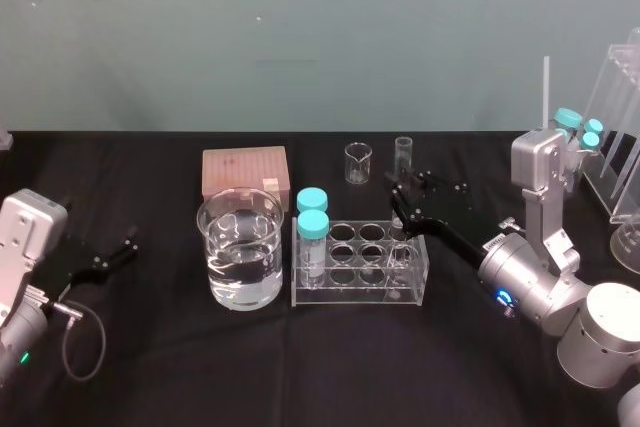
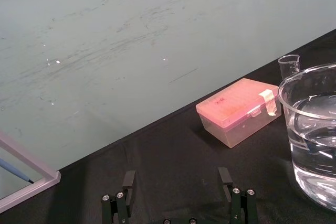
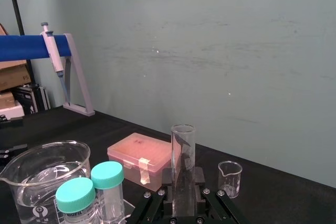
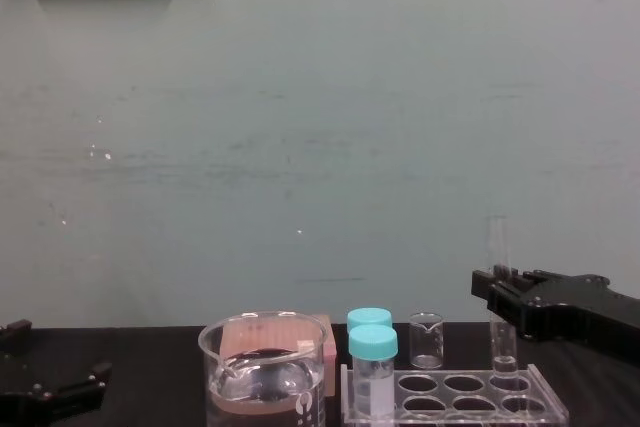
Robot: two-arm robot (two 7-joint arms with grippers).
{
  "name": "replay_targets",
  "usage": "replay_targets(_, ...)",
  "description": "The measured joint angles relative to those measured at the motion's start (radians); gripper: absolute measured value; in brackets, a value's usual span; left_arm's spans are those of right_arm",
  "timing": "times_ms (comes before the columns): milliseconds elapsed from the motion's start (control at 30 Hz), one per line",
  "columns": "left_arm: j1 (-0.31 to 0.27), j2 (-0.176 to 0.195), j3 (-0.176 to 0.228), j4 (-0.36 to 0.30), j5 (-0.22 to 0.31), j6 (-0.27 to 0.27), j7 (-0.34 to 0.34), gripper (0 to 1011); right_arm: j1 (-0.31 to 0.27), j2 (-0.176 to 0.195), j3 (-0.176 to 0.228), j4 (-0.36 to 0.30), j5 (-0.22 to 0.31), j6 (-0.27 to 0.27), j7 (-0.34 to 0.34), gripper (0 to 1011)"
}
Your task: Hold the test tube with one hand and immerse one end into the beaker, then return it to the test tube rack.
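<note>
The test tube (image 1: 403,155) stands upright at the right end of the test tube rack (image 1: 355,293), its lower end down in a hole at the rack's far right. My right gripper (image 1: 404,197) is shut on the tube's middle. In the right wrist view the test tube (image 3: 182,156) rises between the fingers of the right gripper (image 3: 182,196). The chest view shows the test tube (image 4: 497,247) above the rack (image 4: 445,395). The beaker (image 1: 240,247), part full of water, stands left of the rack. My left gripper (image 2: 177,182) is open and parked far left on the table.
Two teal-capped vials (image 1: 313,232) stand in the rack's left end. A pink box (image 1: 245,172) lies behind the beaker, and a tiny beaker (image 1: 358,162) stands behind the rack. A clear stand (image 1: 620,137) with more capped vials is at the far right.
</note>
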Motion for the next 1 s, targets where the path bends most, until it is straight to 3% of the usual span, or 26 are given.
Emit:
replay_targets(200,0.0,0.0,0.0,0.0,0.0,0.0,0.0,1000,0.0,0.0,0.0,-0.001,0.0,0.0,0.0,286)
replay_targets(600,0.0,0.0,0.0,0.0,0.0,0.0,0.0,1000,0.0,0.0,0.001,-0.001,0.001,-0.001,-0.001,713)
replay_targets(667,0.0,0.0,0.0,0.0,0.0,0.0,0.0,1000,0.0,0.0,0.001,-0.001,0.001,-0.001,-0.001,741)
replay_targets(700,0.0,0.0,0.0,0.0,0.0,0.0,0.0,1000,0.0,0.0,0.001,-0.001,0.001,-0.001,-0.001,807)
replay_targets(1000,0.0,0.0,0.0,0.0,0.0,0.0,0.0,1000,-0.002,0.002,0.008,-0.011,0.005,-0.014,0.0,1002)
